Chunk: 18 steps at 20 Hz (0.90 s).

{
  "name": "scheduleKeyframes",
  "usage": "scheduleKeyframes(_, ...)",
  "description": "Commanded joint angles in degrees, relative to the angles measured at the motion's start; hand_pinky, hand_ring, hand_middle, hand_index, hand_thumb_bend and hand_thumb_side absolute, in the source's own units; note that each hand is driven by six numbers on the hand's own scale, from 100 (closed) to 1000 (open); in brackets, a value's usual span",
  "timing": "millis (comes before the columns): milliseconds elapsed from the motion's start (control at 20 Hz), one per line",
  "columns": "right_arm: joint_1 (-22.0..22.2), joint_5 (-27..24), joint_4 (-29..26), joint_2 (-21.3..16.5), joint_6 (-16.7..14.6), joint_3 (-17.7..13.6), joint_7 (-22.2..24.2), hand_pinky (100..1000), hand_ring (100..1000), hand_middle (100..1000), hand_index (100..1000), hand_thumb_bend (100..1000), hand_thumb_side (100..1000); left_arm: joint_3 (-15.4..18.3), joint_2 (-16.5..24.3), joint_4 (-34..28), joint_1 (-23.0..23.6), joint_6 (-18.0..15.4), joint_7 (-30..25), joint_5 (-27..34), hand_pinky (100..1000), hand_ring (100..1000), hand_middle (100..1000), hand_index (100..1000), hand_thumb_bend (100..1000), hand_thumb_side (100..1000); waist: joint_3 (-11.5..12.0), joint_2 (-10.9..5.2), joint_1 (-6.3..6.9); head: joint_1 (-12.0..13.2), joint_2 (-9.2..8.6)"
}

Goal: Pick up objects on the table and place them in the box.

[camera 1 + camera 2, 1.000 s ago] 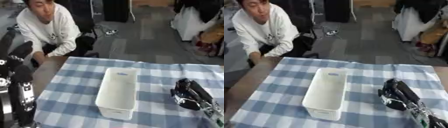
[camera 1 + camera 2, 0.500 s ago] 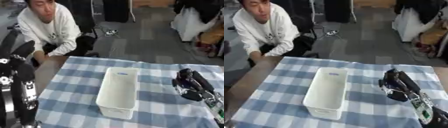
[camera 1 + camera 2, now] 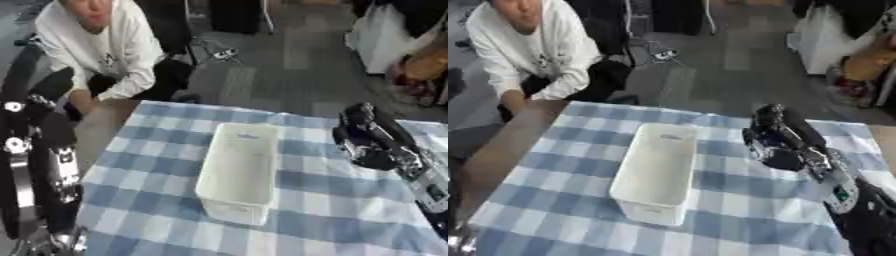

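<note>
Your right hand [image 3: 779,142] hovers right of the white box [image 3: 656,170], fingers curled; I cannot tell whether they hold anything (no loose objects show on the checked cloth [image 3: 737,215]). The box looks empty. Next, bring the hand over the box; your left hand [image 3: 39,150] idles at left

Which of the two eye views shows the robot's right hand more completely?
The right eye view: the right hand appears whole with its forearm. In the left eye view it sits near the picture's right edge, the forearm cut off.
</note>
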Motion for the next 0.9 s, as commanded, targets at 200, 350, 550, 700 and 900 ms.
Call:
scheduleKeyframes(200,-3.90,-2.82,-2.35,1.78,-0.51,1.26,3.62,100,100,100,142,100,712,-0.12,1.05,-0.92,-0.97,-0.08,-0.39,0.49,832,786,963,981,144,845,0.75,-1.36,-0.16,1.27,1.24)
scheduleKeyframes(350,-4.82,-3.08,-2.30,2.65,-0.86,1.53,4.67,100,100,100,142,100,715,-0.21,0.84,-0.92,-1.32,-0.13,-0.51,0.61,832,786,963,982,145,845,1.28,-1.34,-0.37,1.28,1.42)
scheduleKeyframes(550,-5.86,-3.22,-2.03,3.86,-1.62,1.89,5.64,100,100,100,141,100,721,-0.42,0.28,-0.92,-2.08,-0.16,-0.75,0.95,832,786,963,983,150,845,2.13,-1.23,-0.58,1.07,1.08)
scheduleKeyframes(700,-6.76,-2.94,-1.71,4.91,-1.79,1.88,6.06,100,100,100,141,100,724,-0.76,-0.33,-0.92,-2.95,-0.30,-1.09,1.39,832,786,964,985,152,847,3.07,-1.05,-0.79,0.44,0.48)
scheduleKeyframes(900,-7.70,-3.01,-1.60,6.15,-1.99,2.03,6.26,100,100,100,141,100,727,-1.00,-0.99,-0.92,-3.99,-0.49,-1.52,1.82,832,786,962,986,157,846,4.25,-0.75,-1.16,-0.06,-0.35)
